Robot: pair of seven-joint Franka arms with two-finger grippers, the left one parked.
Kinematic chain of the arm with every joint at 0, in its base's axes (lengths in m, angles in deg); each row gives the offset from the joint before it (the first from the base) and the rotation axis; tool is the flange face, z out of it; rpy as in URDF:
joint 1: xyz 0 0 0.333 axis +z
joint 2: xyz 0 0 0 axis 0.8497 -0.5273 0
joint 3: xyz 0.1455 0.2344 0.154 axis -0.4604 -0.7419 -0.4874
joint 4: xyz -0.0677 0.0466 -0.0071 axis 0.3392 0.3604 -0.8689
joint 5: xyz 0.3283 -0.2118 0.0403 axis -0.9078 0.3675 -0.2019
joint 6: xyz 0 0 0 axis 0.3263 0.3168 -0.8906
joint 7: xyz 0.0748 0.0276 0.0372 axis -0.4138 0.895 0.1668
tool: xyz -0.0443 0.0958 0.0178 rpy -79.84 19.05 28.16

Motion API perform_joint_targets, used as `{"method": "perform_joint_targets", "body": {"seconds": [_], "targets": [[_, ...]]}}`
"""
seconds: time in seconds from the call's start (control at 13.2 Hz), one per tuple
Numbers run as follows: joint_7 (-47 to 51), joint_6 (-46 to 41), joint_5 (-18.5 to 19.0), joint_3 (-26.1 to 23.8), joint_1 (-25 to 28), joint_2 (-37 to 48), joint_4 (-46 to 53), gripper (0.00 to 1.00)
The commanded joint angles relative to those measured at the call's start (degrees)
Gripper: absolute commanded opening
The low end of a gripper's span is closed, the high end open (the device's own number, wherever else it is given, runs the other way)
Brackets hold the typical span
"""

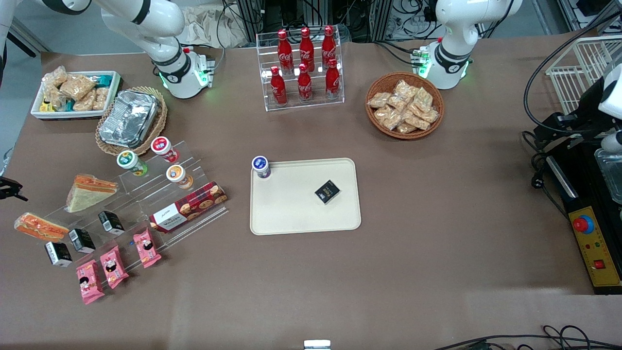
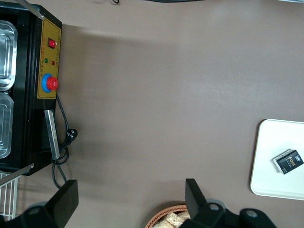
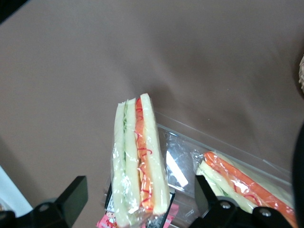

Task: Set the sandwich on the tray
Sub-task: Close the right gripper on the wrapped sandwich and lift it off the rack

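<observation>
Brown tabletop lies under the sandwich [image 3: 138, 161], which sits between the spread gripper [image 3: 140, 202] fingers [image 3: 71, 197]. Contact seems absent, though that is hard to judge.

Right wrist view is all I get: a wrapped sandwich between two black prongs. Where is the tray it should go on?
Observer: Those prongs are the open gripper, with the sandwich showing between them. The tray lies mid-table, toward the parked arm's end from the sandwich.
Visitor: Is it bare?
Observer: No. A blue-lidded cup stands at one corner, and a small black pack lies on it.
</observation>
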Motion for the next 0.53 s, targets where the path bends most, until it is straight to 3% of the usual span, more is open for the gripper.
{"method": "perform_joint_targets", "body": {"seconds": [0.0, 0.15, 0.45], "targets": [[-2.87, 0.31, -4.92, -0.06, -0.99, -1.83, 1.57, 1.00], [-3.41, 0.22, -6.95, -0.06, -1.16, -2.36, 1.48, 1.00], [-3.67, 1.53, -7.13, -0.33, -0.81, -3.76, 1.31, 1.00]]}}
